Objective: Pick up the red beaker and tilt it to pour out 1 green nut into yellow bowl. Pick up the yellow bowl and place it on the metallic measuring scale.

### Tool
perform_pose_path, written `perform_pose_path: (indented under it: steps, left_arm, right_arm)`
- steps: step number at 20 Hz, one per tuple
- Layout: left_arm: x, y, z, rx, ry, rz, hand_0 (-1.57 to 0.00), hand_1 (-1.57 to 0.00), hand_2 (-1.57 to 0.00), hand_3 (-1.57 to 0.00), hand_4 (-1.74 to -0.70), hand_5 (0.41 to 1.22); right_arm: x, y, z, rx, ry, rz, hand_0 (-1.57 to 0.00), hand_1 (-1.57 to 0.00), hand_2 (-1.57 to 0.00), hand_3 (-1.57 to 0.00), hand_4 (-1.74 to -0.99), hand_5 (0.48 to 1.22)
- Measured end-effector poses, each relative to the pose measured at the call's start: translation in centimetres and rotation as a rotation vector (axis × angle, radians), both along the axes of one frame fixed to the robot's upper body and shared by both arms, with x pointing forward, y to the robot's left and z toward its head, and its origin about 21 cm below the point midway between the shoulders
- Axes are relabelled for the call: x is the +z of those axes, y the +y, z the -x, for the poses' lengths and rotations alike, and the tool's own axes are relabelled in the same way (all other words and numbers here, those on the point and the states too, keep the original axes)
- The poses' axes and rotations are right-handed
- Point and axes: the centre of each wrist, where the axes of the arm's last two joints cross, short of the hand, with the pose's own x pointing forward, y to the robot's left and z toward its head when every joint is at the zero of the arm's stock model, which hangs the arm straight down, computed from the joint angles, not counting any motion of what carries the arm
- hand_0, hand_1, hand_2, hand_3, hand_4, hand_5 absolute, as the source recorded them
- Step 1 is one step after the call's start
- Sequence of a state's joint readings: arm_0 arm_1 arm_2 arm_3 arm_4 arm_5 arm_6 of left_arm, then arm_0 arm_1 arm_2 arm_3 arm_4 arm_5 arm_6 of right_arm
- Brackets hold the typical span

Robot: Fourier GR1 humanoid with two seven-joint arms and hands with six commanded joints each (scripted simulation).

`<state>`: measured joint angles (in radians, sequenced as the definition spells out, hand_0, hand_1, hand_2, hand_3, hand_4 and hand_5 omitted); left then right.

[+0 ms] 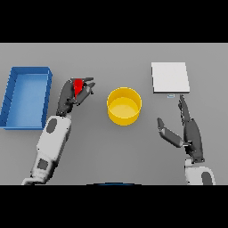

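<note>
**Left hand grips the red beaker beside the yellow bowl**

Nearest the viewer, the right hand (189, 129) rests over the grey worktop (107, 151) on the right side, its fingers straight and its thumb spread out to the left, holding nothing. Its fingertips point away toward the far edge, ending just short of the scale.

Further in, near the middle of the worktop, the yellow bowl (124, 106) stands upright with its round opening facing up. Whether anything lies inside it cannot be told; the inside looks plain yellow.

To the left of the bowl, the left hand (73, 94) reaches in from the lower left with its fingers curled round the red beaker (78, 86). Only a small red part of the beaker shows between the dark fingers. Hand and beaker are near the bowl's rim, but apart from it.

At the left edge a blue tray (11, 95) lies flat, well apart from the bowl.

Farthest back on the right, the metallic measuring scale (170, 77) sits as a pale square plate with nothing on it.
</note>
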<state>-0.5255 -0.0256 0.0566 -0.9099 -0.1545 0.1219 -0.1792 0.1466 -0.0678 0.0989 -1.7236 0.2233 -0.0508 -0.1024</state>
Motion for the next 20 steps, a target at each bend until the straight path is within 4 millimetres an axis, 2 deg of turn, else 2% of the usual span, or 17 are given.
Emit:
perform_pose_path:
  steps: [2,4,5,7,9,11,17,18,20]
  left_arm:
    - [1.2,0.0,-0.5,0.019,-0.029,0.034,-1.53,-1.53,-1.53,-1.52,-1.69,1.118]
    - [2.2,0.7,-0.6,0.030,-0.059,0.013,-1.55,-1.55,-1.55,-1.54,-1.71,1.114]
    - [2.8,0.4,-0.5,0.011,-0.088,-0.007,-1.55,-1.55,-1.55,-1.54,-1.72,1.114]
    - [4.6,-0.4,-0.7,-0.032,-0.117,-0.073,-1.56,-1.56,-1.56,-1.55,-1.72,1.117]
    - [5.8,-0.1,-0.9,-0.074,-0.099,-0.206,-1.56,-1.56,-1.56,-1.56,-1.73,1.124]
    - [7.1,-0.7,-1.1,-0.126,-0.095,-0.319,-1.56,-1.56,-1.56,-1.56,-1.73,1.122]
    - [8.1,-2.0,-0.8,-0.176,-0.079,-0.498,-1.57,-1.57,-1.57,-1.57,-1.74,1.117]
    - [8.3,-2.1,-0.9,-0.178,-0.079,-0.573,-1.57,-1.57,-1.57,-1.57,-1.74,1.128]
    - [8.5,-3.0,-1.0,-0.190,-0.085,-0.718,-1.57,-1.57,-1.57,-1.57,-1.74,1.133]
  right_arm:
    - [0.0,-0.1,-0.1,-0.005,0.003,0.012,0.00,0.00,0.00,0.00,-1.259,0.647]
    - [0.0,-0.3,-0.1,-0.002,0.000,0.026,0.00,0.00,0.00,0.00,-1.263,0.652]
    - [0.0,-0.4,-0.1,-0.002,-0.007,0.027,0.00,0.00,0.00,0.00,-1.263,0.654]
    - [0.1,0.0,-0.1,0.006,-0.010,0.026,0.00,0.00,0.00,0.00,-1.261,0.661]
    - [0.2,-0.5,-0.2,0.006,-0.011,0.035,0.00,0.00,0.00,0.00,-1.253,0.666]
    - [0.2,-0.6,0.2,0.002,-0.017,0.050,0.00,0.00,0.00,0.00,-1.256,0.674]
    - [0.3,-0.5,-0.1,-0.001,0.011,0.046,0.00,0.00,0.00,0.00,-1.255,0.681]
    - [0.0,-0.1,0.1,0.005,0.018,0.045,0.00,0.00,0.00,0.00,-1.254,0.683]
    - [0.1,-0.4,0.4,0.009,0.007,0.041,0.00,0.00,0.00,0.00,-1.254,0.687]
